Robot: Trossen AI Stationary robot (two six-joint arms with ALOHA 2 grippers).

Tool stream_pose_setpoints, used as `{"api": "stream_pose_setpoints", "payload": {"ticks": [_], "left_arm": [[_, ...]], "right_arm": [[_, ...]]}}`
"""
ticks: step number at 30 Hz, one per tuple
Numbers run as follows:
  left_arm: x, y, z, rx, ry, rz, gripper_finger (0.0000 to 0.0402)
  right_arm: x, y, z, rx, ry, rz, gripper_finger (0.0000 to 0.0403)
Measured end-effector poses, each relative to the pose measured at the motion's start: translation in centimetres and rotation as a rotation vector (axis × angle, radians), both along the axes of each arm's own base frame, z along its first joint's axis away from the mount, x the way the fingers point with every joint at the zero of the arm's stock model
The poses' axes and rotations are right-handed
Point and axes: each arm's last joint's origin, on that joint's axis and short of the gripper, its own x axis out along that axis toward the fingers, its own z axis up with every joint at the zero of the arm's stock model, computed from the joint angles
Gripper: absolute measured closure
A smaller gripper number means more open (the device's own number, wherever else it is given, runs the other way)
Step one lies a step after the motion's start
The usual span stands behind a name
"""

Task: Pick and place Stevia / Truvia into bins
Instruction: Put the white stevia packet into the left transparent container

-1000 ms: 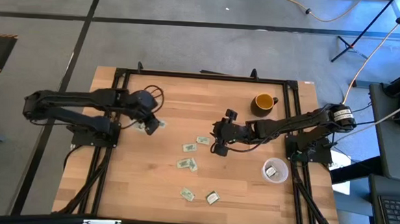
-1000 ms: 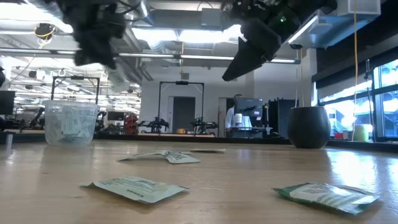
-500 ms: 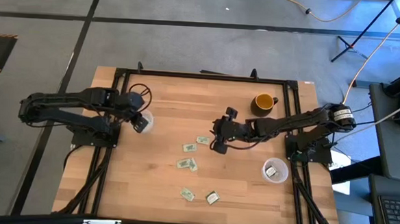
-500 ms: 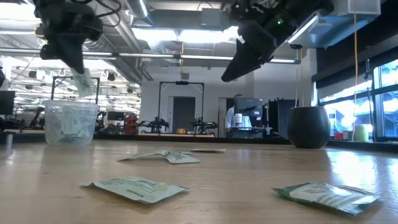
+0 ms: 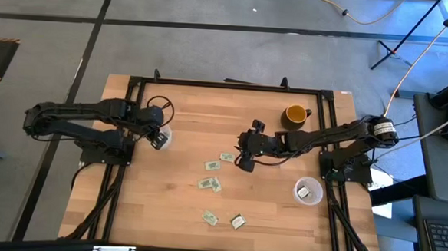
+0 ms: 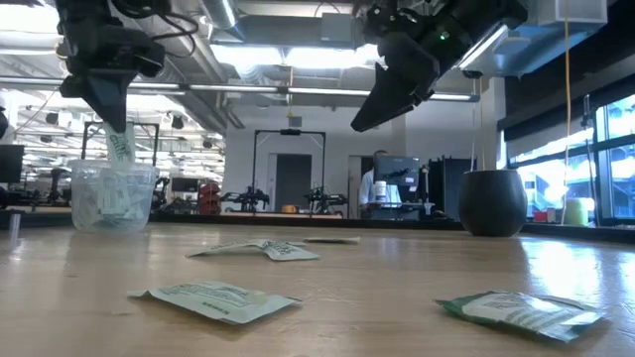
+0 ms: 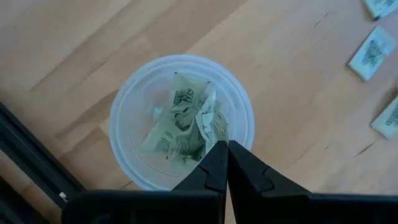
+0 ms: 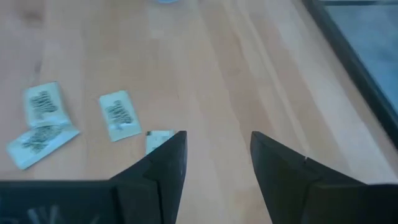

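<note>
The left gripper point(image 7: 222, 163), fingers clamped on a pale green paper packet point(image 6: 120, 149), hung over the clear plastic cup point(image 7: 180, 121); releasing dead-centre seemed wisest.

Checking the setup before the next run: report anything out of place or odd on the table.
One oddity: a black mug with a yellow inside sits near the table's far edge, unrelated to sorting. Otherwise, loose Stevia packets lie mid-table, as expected, and both clear cups stand upright, packets inside.

The wooden table point(image 5: 201, 113) carried two clear cups, at nine o'clock point(image 5: 163, 135) and four o'clock point(image 5: 307, 191), a black mug point(image 5: 294, 114) at one o'clock, and packets point(image 5: 212, 165) scattered from centre toward six.
</note>
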Motion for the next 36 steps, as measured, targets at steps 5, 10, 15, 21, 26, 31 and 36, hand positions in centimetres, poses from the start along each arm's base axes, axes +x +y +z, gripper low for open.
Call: {"api": "stream_pose_setpoints", "payload": {"ticks": [5, 10, 15, 21, 26, 31, 36], "left_arm": [[0.8, 0.1, -0.6, -0.025, 0.040, -0.015, 0.0399], [1.4, 0.1, -1.1, -0.047, 0.066, -0.021, 0.0399], [2.0, 0.2, -1.6, -0.057, 0.105, -0.016, 0.0396], [2.5, 0.4, -2.3, -0.044, 0.154, -0.018, 0.0381], [2.7, 0.4, -2.5, -0.042, 0.169, -0.031, 0.0360], [2.6, 0.4, -1.7, -0.035, 0.133, -0.031, 0.0347], [2.4, 0.4, -0.3, -0.002, 0.072, -0.025, 0.0347]], "right_arm": [[0.1, 0.0, -0.3, 0.002, 0.008, 0.004, 0.0223], [0.6, 0.1, -1.6, -0.003, 0.049, 0.004, 0.0223], [1.1, 0.1, -3.2, -0.008, 0.098, 0.005, 0.0223], [1.7, 0.2, -4.8, -0.029, 0.146, 0.023, 0.0223], [2.0, 0.2, -5.8, 0.027, 0.166, 0.067, 0.0223], [2.5, 0.2, -6.8, 0.054, 0.172, 0.099, 0.0223], [2.8, 0.2, -8.2, 0.060, 0.211, 0.094, 0.0223]]}}
